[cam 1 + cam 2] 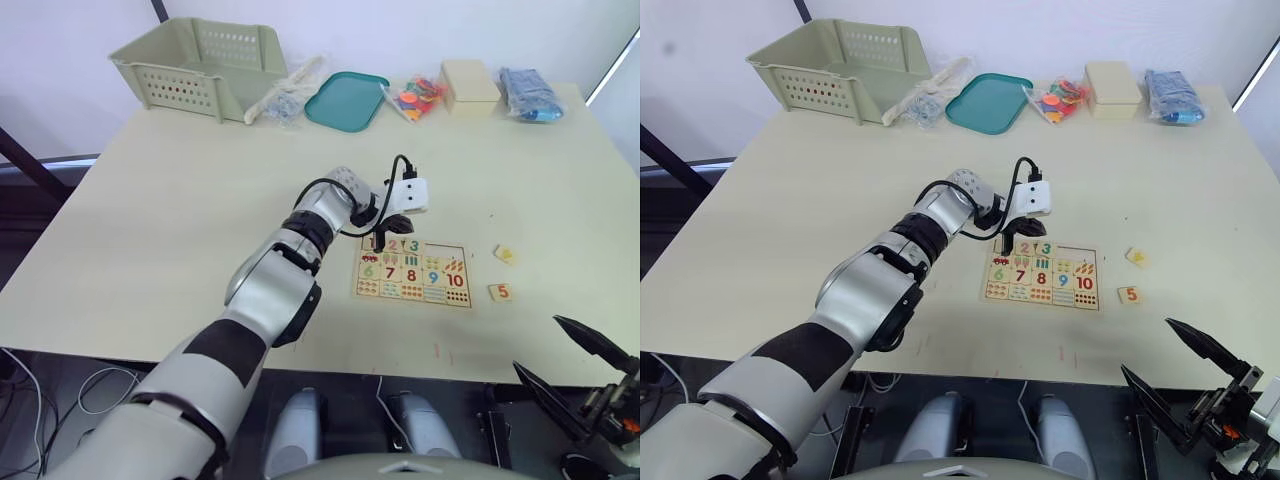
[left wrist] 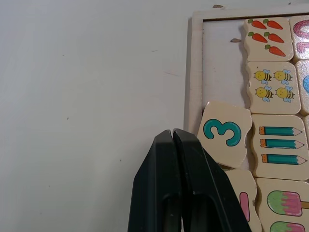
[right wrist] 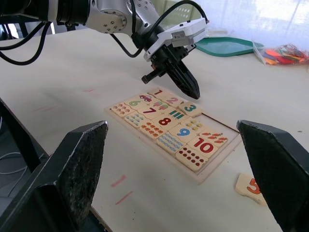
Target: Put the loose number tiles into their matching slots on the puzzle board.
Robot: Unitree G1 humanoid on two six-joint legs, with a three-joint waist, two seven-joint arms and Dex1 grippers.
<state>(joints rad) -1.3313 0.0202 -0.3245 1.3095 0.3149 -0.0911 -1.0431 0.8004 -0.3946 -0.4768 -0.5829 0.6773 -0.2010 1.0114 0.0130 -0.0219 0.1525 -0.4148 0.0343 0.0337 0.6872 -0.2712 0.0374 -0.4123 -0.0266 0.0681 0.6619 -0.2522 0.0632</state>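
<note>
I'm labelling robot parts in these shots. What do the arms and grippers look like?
The left arm has silver-grey shells with black joint bands; a black cable loops to a white box at the wrist. The left gripper and right gripper each have two black tapered fingers.

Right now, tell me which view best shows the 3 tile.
The left wrist view: the 3 tile sits large and tilted, not seated flush in its slot on the puzzle board, beside the shut left hand. The right wrist view shows it smaller; both eye views, tiny.

Tile 3 (image 2: pixel 225 137) askew in puzzle board (image 1: pixel 413 272); 5 tile (image 1: pixel 500 292) loose alongside.
</note>
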